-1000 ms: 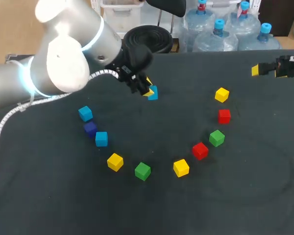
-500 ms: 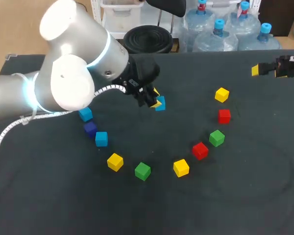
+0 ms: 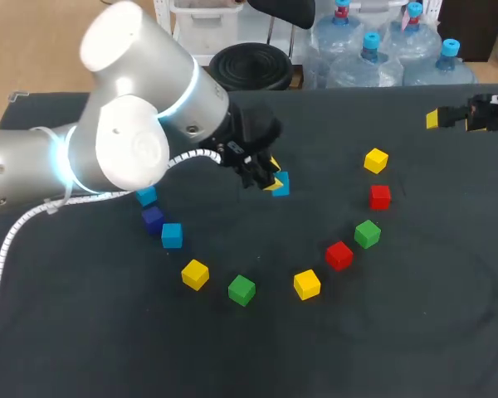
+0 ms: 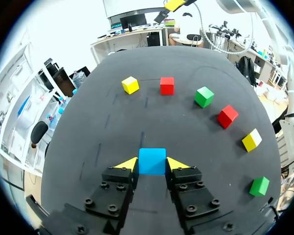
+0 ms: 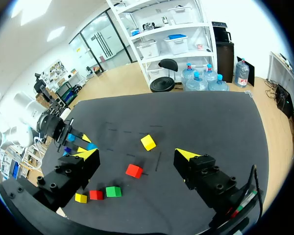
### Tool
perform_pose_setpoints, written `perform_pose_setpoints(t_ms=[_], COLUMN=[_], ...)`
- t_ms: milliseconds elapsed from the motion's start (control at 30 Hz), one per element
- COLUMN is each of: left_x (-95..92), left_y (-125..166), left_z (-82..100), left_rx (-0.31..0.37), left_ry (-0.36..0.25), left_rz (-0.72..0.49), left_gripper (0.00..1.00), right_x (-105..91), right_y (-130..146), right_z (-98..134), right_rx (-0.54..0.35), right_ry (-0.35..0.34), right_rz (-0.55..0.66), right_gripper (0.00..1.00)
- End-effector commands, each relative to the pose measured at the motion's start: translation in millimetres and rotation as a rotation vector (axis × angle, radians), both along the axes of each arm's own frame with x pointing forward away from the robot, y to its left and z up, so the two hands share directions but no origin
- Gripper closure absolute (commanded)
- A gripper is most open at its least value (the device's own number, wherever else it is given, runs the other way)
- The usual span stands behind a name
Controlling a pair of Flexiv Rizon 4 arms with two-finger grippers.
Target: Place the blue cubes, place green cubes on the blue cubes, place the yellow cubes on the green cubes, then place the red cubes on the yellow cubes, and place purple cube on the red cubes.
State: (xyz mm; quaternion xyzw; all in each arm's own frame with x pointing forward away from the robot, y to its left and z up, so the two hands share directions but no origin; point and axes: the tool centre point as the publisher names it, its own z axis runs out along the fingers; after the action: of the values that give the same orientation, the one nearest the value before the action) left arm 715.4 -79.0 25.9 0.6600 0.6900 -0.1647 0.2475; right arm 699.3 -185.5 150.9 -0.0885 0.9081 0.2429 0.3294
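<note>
A broad dark grey table (image 3: pixel 415 332), matte and evenly lit

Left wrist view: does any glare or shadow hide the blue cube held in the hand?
In the left wrist view, no: the blue cube is evenly lit between the yellow tips of the left hand, with no glare on it. In the head view, the white shell of the left arm shines bright, yet the cube is plain to see.

Matt, dark, cloth-like table (image 3: pixel 432 332). Smooth, plastic-looking blue cube (image 4: pixel 152 157), faint sheen. Glossy silvery-white shell on left arm (image 3: pixel 133 149). Matt black, bolted, metal-looking fingers on left gripper (image 4: pixel 152 165).
</note>
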Motion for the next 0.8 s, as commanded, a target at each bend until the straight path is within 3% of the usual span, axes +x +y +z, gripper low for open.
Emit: perform_pose_setpoints(t_ms=[33,667,700,733,800], left_x=[2.4,-2.5,-2.4,-2.4,-2.8], left_y=[-3,-14,-15,-15,-16], left_z=[-3.1,-14.1,-14.8,-15.5,-17.2], left_rx=[-0.005,0.006,0.014,0.016,0.025], left_ry=[0.007,0.045,0.048,0.049,0.054], left_rz=[-0.011,-0.037,-0.037,-0.038,-0.038], left_gripper=[1.0,1.0,0.98,0.71,0.57], right_x=[0.0,0.0,0.0,0.0,0.0], right_y=[1,1,1,1,1], right_z=[0,0,0,0,0], right_rx=[-0.002,-0.002,-0.002,-0.002,-0.002], right_ry=[0.0,0.0,0.0,0.0,0.0], right_rz=[-0.002,-0.002,-0.002,-0.002,-0.002], right_gripper=[0.0,0.0,0.0,0.0,0.0])
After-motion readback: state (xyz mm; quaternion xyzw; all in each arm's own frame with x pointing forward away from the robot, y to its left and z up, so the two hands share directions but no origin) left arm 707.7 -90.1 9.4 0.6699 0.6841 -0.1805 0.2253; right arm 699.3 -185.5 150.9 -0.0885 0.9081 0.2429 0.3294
